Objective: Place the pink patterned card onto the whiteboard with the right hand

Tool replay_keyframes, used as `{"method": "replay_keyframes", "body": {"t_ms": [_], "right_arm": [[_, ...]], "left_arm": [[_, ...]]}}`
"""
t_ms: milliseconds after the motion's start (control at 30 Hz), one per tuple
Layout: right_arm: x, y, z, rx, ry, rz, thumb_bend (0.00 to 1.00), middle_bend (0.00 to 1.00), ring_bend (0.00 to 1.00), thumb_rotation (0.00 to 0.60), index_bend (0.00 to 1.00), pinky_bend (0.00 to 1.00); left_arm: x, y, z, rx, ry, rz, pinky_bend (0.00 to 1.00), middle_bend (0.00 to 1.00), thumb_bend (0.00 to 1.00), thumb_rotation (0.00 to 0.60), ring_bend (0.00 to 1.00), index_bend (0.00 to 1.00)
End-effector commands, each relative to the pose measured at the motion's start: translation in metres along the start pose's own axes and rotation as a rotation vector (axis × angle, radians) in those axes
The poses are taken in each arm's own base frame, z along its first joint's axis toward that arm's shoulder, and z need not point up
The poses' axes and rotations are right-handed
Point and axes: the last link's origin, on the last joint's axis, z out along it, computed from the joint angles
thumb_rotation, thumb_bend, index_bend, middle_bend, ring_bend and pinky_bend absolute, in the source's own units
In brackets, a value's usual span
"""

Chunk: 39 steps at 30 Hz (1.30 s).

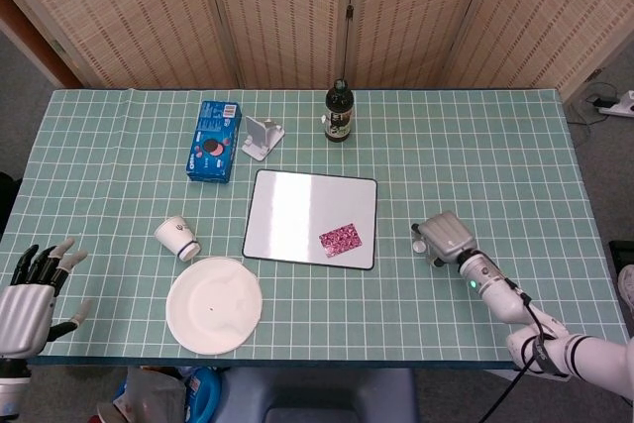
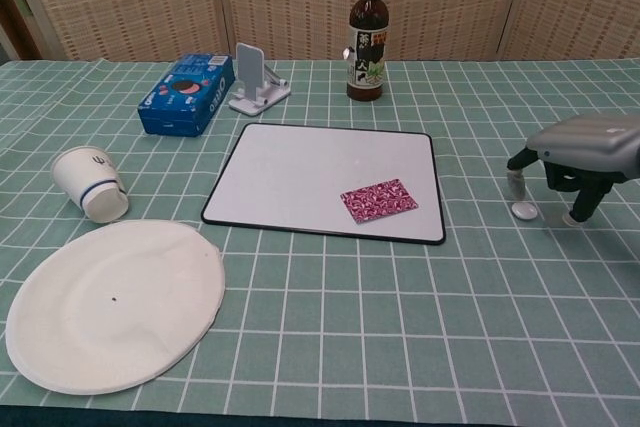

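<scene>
looks pretty much done to me: the pink patterned card (image 2: 379,199) lies flat on the whiteboard (image 2: 300,167), near its front right corner, and the right hand (image 2: 583,152) hangs off to the side, fingers loose, gripping nothing, just beside a small white disc (image 2: 524,211). green grid tablecloth (image 1: 475,156), woven screens (image 1: 297,7) behind

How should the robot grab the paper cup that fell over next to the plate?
The paper cup lies on its side, its closed base toward the paper plate. Probably best to come from above and close the fingers around its round wall near the middle, one side each. The left hand is the nearer one; it holds nothing.
</scene>
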Motion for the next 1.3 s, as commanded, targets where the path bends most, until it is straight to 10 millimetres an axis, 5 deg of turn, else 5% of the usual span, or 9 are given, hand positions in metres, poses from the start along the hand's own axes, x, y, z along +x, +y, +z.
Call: {"method": "replay_keyframes", "body": {"t_ms": [33, 1100, 1300], "right_arm": [[0.0, -0.001, 0.002, 0.0, 0.0, 0.001, 0.25, 0.98, 1.0, 0.6, 0.41, 0.97], [0.002, -0.007, 0.011, 0.007, -0.011, -0.024, 0.27, 0.98, 1.0, 0.6, 0.46, 0.97], [0.019, -0.008, 0.009, 0.019, 0.034, 0.005, 0.27, 0.98, 1.0, 0.6, 0.46, 0.97]], "left_arm": [[0.0, 0.0, 0.0, 0.001, 0.0, 0.001, 0.05, 0.1, 0.29, 0.6, 0.12, 0.19], [0.0, -0.005, -0.002, 0.017, -0.003, 0.004, 0.05, 0.1, 0.29, 0.6, 0.12, 0.19], [0.001, -0.006, -0.002, 0.017, -0.002, 0.007, 0.05, 0.1, 0.29, 0.6, 0.12, 0.19]]}}
